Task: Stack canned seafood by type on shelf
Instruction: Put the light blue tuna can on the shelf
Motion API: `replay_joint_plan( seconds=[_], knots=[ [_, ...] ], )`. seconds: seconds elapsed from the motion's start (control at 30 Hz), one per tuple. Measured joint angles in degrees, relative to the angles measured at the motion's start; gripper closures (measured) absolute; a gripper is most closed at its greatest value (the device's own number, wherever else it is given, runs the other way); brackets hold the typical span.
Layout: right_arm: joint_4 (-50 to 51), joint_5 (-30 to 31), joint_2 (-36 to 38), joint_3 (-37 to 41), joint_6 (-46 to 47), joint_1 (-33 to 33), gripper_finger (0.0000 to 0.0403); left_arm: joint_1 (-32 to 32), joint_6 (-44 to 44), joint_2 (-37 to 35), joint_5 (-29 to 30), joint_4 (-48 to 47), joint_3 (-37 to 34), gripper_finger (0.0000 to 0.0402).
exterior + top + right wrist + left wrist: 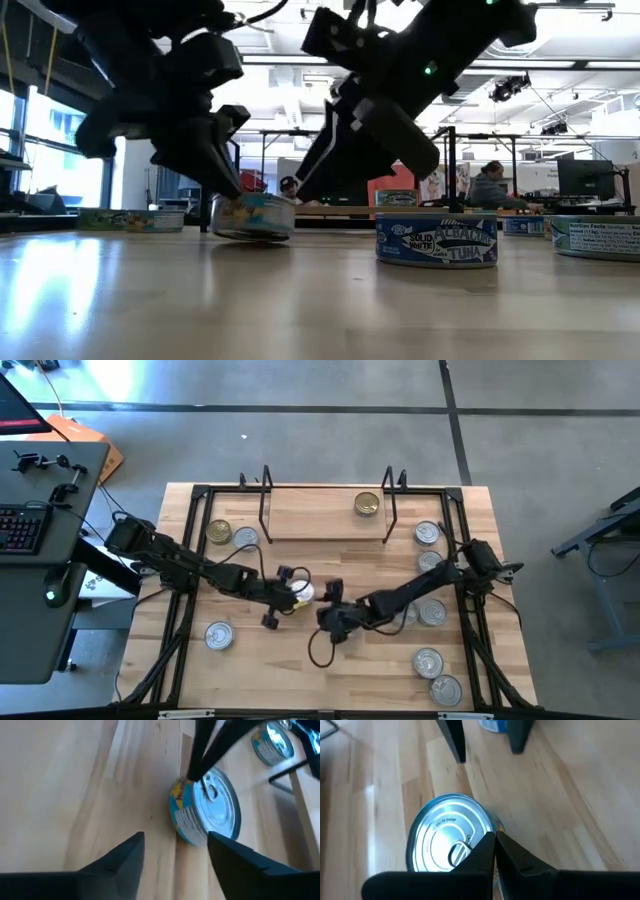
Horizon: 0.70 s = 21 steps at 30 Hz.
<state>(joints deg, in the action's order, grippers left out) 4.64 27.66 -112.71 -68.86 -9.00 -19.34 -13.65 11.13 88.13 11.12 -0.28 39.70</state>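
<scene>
Closest in, the left end effector [494, 840] was pinched fully shut, its two tips meeting on the rim of a silver-lidded tin [447, 837] near the pull tab. Whether it nipped the tab or only pressed on the lid could not be told. The tin sat mid-bench, between the two arms. Just beyond it, the right end effector [175, 837] stood wide, its fingers on either side of the approach line and clear of the tin's wall.

The step in hand looked like getting this tin into a usable hold. A shut fingertip on a lid edge carries nothing, so the sound move would be for the open right fingers to straddle the side wall squarely, low on the label, before the left let go.

The low view showed the tin tipped, one edge off the bench [300, 300]; from above it read as tipped too. The wrist views alone showed the tips meeting at the rim. Only the high view placed the rest: other tins [428, 660] scattered at both sides, and farthest off the shelf [320, 515], holding a single gold-lidded tin [367, 504].
</scene>
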Motion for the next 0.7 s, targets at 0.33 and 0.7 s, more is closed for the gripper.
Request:
replay_joint_plan(
  seconds=[0.33, 0.7],
  knots=[
    [-9.29, -0.93, -3.2, -0.07, -14.95, 2.86, 0.0147, 2.07, -7.13, -0.87, -1.97, 3.83, 0.07, 0.0401],
    [-12.51, 0.28, -5.62, -0.07, -16.64, 4.69, 0.0204, 2.68, -10.57, -0.89, -5.5, 6.5, 0.07, 0.0401]
  ],
)
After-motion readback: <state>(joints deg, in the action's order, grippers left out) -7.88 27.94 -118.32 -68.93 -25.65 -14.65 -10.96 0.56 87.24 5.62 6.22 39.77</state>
